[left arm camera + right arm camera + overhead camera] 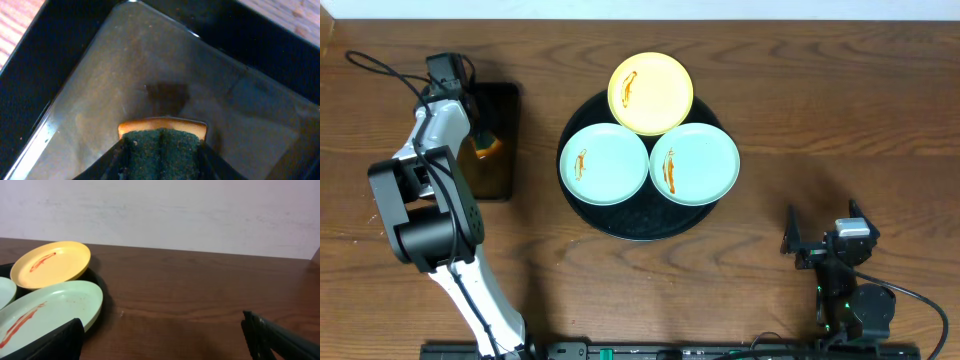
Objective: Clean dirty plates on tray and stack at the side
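Counting three plates, all lying flat on the round black tray [640,228] at the middle of the table [820,100]: the pale yellow plate [651,93] at the far side, overhanging the rim, then the left mint plate [604,164] and the right mint plate [695,163] side by side nearer the robot, touching or nearly so. Finding an orange-brown streak on every one of them. Finding nothing stacked beside the tray. Judging the task as barely begun, then, with wiping all three and stacking all three remaining.

Moving outward to the left: spotting the left gripper [162,165] well apart from the plates, reaching down into the smaller rectangular tray [505,170], over a film of brownish liquid [170,95]. Seeing it pinching a sponge [160,142], green scouring face toward the wrist camera, yellow-orange body beyond, creased down the middle as if squeezed between the jaws. Reading this as wetting or picking up the wiper ahead of the first plate, probably the left mint plate as the nearest one.

Moving outward to the right: noting the right gripper [160,330] standing spread wide, gripping nothing, held raised near the table's near-right corner, well clear of the tray. Seeing from its wrist view the right mint plate and the pale yellow plate off to its left, with bare wood in between.
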Available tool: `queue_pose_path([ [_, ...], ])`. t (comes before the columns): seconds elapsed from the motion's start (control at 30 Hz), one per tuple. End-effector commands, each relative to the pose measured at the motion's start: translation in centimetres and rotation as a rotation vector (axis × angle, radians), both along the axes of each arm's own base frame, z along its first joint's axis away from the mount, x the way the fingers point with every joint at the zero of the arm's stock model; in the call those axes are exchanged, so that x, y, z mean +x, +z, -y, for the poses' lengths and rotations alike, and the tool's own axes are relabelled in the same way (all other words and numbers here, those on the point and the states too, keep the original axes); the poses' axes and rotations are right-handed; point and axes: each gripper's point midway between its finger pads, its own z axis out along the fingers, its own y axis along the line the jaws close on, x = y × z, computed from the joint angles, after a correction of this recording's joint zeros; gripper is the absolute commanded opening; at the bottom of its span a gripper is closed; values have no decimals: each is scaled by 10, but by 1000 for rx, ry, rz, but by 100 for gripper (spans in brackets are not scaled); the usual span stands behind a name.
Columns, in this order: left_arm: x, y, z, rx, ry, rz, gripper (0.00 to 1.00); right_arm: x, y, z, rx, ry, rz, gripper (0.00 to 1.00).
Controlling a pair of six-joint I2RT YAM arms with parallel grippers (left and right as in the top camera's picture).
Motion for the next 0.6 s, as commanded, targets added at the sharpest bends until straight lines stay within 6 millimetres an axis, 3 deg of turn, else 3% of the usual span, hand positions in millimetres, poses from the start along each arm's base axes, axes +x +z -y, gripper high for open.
queue_pose_path([
  [0.0, -6, -14, 5, -31, -3, -34, 26, 0, -1, -2, -9, 6, 0, 99],
  [0.07, -8, -14, 5, -33, -3, -41, 8, 0, -1, -2, -9, 6, 0, 99],
  [0.27, -9, -4, 5, -30, -3, -32, 8, 0, -1, -2, -9, 6, 0, 99],
  [0.33, -10, 2, 6, -30, -3, -31, 17, 0, -1, -2, -9, 6, 0, 99],
  [0.37, -13, 6, 7, -32, -3, -35, 34, 0, -1, -2, -9, 6, 0, 99],
  [0.4, -17, 10, 8, -35, -3, -49, 56, 0, -1, -2, -9, 6, 0, 99],
  [0.47, -28, 12, 14, -63, -10, -84, 68, 0, -1, -2, -9, 6, 0, 99],
  [0.57, -40, 4, 28, -133, -31, -138, 73, 0, -1, -2, -9, 6, 0, 99],
])
